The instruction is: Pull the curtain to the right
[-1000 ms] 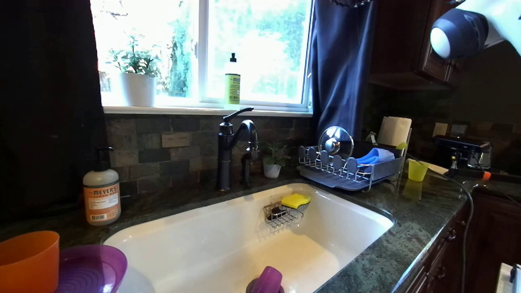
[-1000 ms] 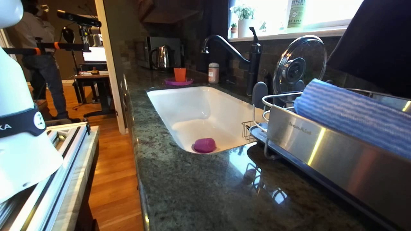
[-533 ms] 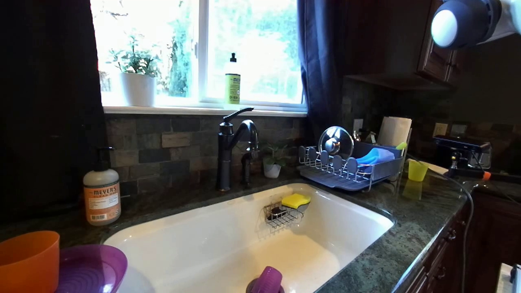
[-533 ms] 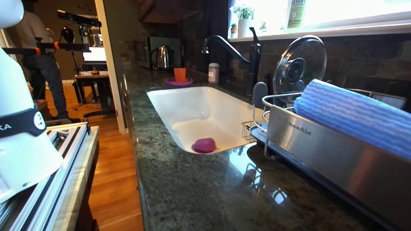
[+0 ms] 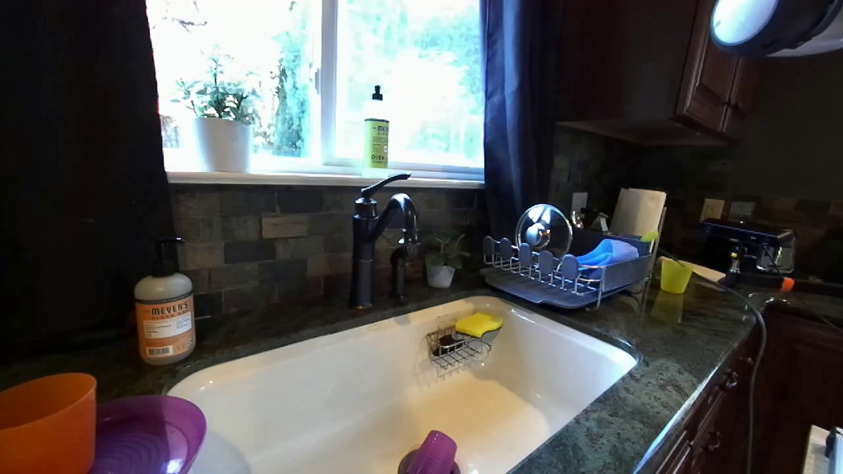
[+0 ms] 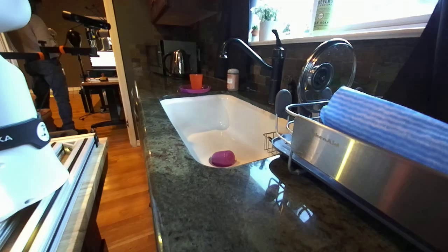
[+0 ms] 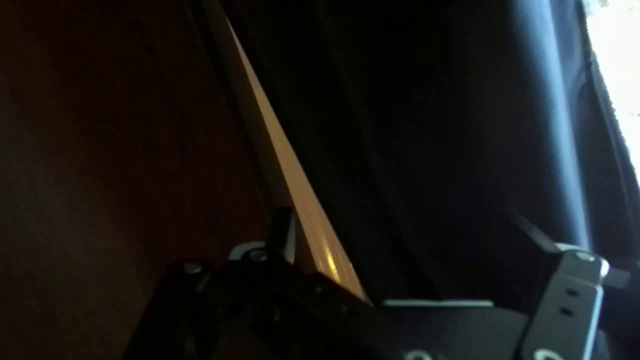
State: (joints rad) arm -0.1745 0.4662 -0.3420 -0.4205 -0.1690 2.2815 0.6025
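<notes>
Before the curtain (image 5: 517, 105) stands a loaded dish rack (image 5: 622, 275).

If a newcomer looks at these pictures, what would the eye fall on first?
Probably the bright window above the white sink, with the dark curtain along the window's right edge in both exterior views. A blue striped cloth in the dish rack also stands out. In the wrist view, the open gripper spreads across the bottom.
</notes>
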